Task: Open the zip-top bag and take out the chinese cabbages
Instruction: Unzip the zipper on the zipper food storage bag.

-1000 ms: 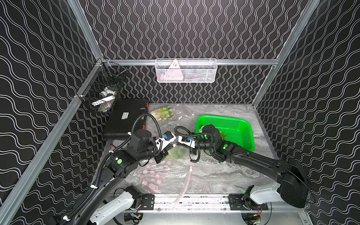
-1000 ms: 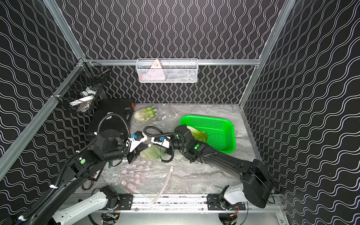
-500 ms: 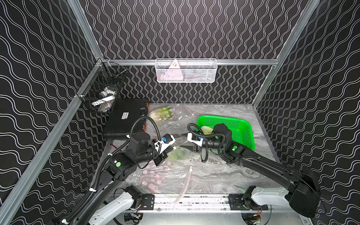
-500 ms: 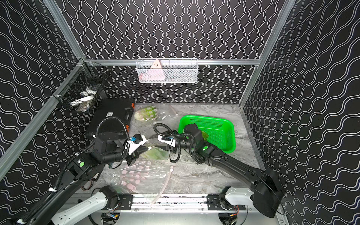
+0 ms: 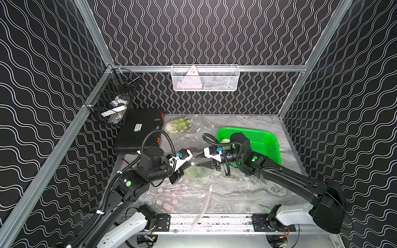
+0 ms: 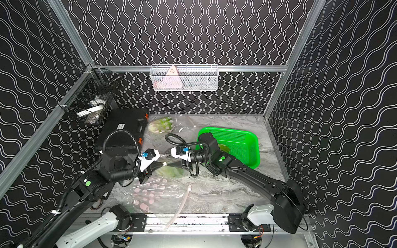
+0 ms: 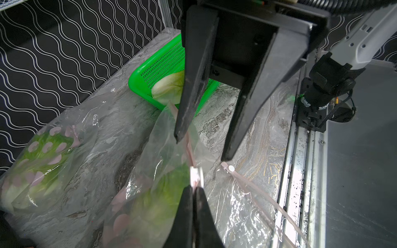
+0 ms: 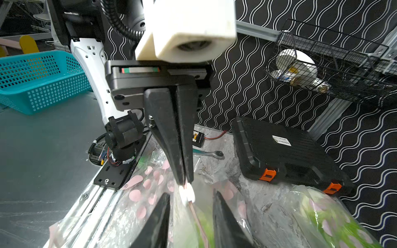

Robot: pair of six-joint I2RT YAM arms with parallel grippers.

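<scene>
**Two grippers meet at the mouth of a clear zip-top bag**

On a grey marble table (image 5: 247,189), the left gripper (image 7: 194,191) is clenched on the top edge of a clear zip-top bag (image 7: 169,133) with pink spots, right beside its white slider (image 7: 196,176). The bag's mouth is lifted off the table. The right gripper (image 7: 201,149) faces it tip to tip, its jaws parted and holding nothing. The bag's pink zip strip (image 7: 189,148) runs between its two fingers. Whether either finger touches the film cannot be told.

A first cabbage (image 7: 159,197), leafy green, lies inside the held bag, low on the table beneath the grippers. A second cabbage (image 7: 169,88), pale at its base, lies in the green basket (image 5: 247,130) on the right, behind the right arm. A third cabbage (image 5: 177,126) sits in another spotted bag (image 5: 196,125) at the back, just beside a black case (image 5: 139,131). A flat spotted bag (image 5: 178,195) lies at the front, near the arms' rail.
</scene>
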